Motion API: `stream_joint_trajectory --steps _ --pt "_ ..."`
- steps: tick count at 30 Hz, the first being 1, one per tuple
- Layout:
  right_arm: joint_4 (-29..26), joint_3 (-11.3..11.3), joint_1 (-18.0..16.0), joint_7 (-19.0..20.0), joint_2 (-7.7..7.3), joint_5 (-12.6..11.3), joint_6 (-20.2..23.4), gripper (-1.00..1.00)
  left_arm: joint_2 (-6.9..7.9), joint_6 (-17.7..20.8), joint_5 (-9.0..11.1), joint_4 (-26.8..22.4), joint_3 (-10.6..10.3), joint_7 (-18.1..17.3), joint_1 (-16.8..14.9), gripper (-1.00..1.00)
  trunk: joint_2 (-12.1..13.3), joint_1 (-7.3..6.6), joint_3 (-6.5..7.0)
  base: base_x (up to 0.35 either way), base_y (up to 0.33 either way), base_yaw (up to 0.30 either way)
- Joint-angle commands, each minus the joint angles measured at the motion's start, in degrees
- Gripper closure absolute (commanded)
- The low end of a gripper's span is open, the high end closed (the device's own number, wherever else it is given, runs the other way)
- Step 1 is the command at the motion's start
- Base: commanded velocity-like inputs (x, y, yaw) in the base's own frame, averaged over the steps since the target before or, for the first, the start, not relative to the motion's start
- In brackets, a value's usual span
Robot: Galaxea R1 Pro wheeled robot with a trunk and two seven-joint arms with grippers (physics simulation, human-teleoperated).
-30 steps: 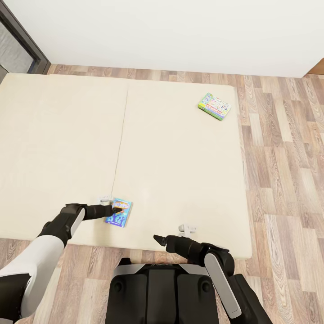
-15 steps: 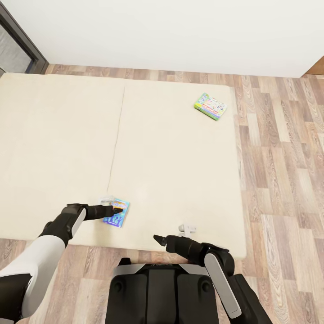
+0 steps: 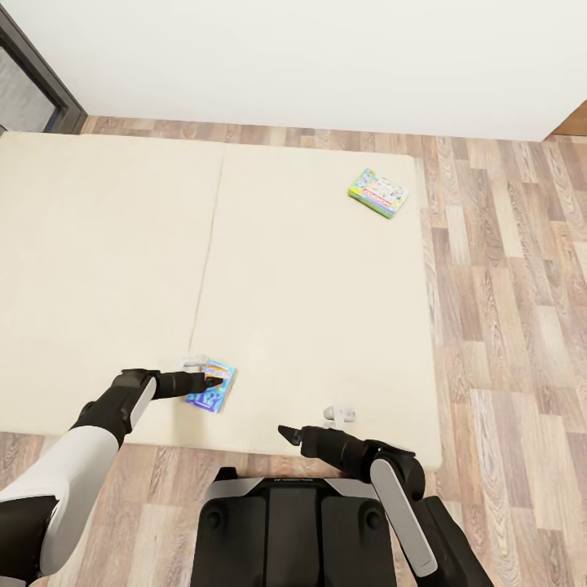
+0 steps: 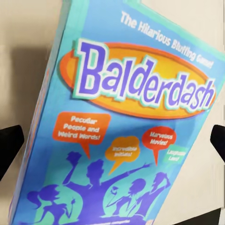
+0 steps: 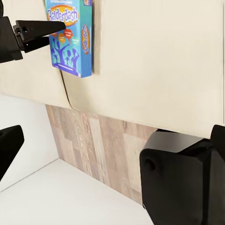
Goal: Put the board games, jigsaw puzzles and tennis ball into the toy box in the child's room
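One blue Balderdash box [image 3: 212,386] lies near the bed's [image 3: 326,310] front edge. The left gripper [image 3: 214,380] stays spread wide over it, barely moved, so no grab has happened yet.

Bright even light, faint soft shadows, close-up perhaps slightly blurred

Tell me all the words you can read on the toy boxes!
"Balderdash": blue board game, big purple letters.
"The Hilarious Bluffing Game": its top edge.
"Peculiar People and Weird Words!": its orange bubble.
"Marvelous Movies": its red bubble.
"Balderdash": also its side, right wrist view.
Other bubbles: too blurred.
Green-edged board game on the bed: too small to read.
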Motion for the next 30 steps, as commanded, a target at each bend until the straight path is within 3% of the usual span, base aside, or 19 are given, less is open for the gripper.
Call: stream_joint_trajectory --steps 1,30 --pt "0.0 -0.1 0.0 0.3 0.02 0.3 0.3 -1.0 -0.03 0.5 0.0 -0.1 0.3 -0.2 0.0 -1.0 -0.1 0.03 -0.06 0.0 -0.128 0.0" --pt "0.0 -0.1 0.0 0.3 0.02 0.3 0.3 -1.0 0.06 0.5 0.0 -0.1 0.2 -0.3 0.0 -1.0 -0.1 0.03 -0.06 0.0 -0.061 0.0"
